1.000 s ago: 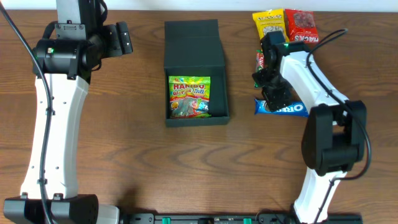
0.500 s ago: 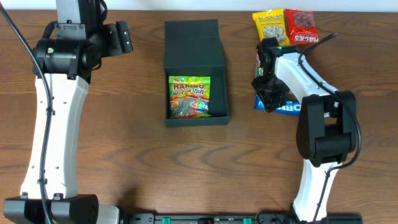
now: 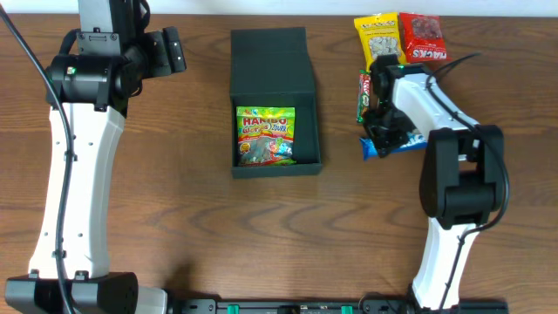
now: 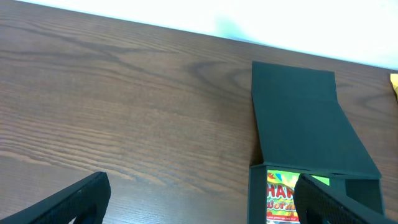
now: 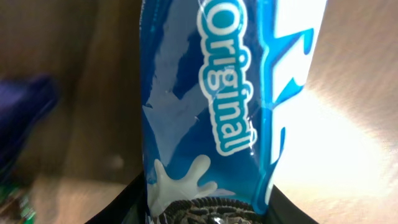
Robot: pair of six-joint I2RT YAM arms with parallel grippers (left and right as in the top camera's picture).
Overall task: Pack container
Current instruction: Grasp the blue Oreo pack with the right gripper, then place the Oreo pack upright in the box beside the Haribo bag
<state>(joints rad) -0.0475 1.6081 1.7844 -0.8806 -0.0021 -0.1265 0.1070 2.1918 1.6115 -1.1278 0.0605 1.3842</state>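
Right gripper (image 3: 384,131) is closed on the Oreo packet (image 3: 410,142). The right wrist view shows blue wrapper filling the frame, with a dark finger on each side at the bottom edge.

Left gripper (image 4: 200,186) has its jaws spread wide and holds nothing. It hangs over the wooden table (image 3: 174,218), far-left of the container (image 3: 270,65).

- Container: mid-table, directly left of the right gripper, lid flap laid open toward the far side.
- Its long axis runs near-far.
- 1 Haribo packet (image 3: 266,135) occupies the left part.
- The Oreo packet's long axis runs roughly left-right, slightly tilted, so crosswise to the box.

Judgement: the right arm is nearer and is already loaded. The move is a carry leftward, and the packet likely needs turning to fit.
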